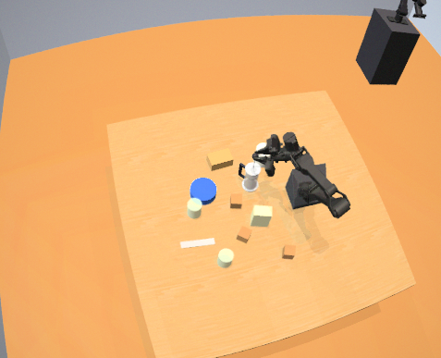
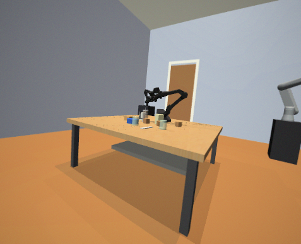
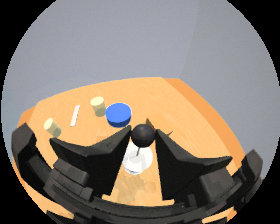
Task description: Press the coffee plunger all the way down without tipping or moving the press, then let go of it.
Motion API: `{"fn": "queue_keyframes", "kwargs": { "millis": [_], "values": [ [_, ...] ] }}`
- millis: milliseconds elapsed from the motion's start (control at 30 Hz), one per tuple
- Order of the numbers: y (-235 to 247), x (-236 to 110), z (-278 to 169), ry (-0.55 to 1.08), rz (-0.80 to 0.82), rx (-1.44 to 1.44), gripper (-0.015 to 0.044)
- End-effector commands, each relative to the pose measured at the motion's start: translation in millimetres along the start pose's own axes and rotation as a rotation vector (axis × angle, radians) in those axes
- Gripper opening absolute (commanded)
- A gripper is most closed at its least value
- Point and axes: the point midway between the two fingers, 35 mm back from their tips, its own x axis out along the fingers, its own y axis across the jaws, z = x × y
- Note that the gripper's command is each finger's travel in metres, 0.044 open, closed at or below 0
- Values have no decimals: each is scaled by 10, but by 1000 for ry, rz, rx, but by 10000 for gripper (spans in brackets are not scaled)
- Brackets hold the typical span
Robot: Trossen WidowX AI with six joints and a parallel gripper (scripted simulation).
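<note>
The coffee press (image 1: 251,178) (image 2: 144,115) (image 3: 136,160) is a clear glass cylinder with a black handle. It stands upright near the middle of the wooden table (image 1: 166,299). Its plunger rod rises to a black round knob (image 3: 141,136). My gripper (image 1: 259,157) (image 2: 147,102) (image 3: 143,130) comes from the right, above the press. Its two dark fingers are shut on the knob from both sides. The rod still stands well above the glass body.
A blue disc (image 1: 203,190) (image 3: 118,113), a tan block (image 1: 220,158), two pale cylinders (image 1: 194,207) (image 1: 226,257), a pale cube (image 1: 262,216), small orange cubes (image 1: 236,200) (image 1: 244,233) (image 1: 288,251) and a white strip (image 1: 197,242) lie around the press. A white cup (image 1: 261,148) stands behind the gripper.
</note>
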Motion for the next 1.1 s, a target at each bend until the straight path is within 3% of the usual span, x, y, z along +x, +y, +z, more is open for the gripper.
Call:
{"fn": "queue_keyframes", "kwargs": {
  "millis": [0,1067],
  "values": [
    [-14,94,-213,48,-4,24,119],
    [15,411,-549,44,-1,26,119]
  ]
}}
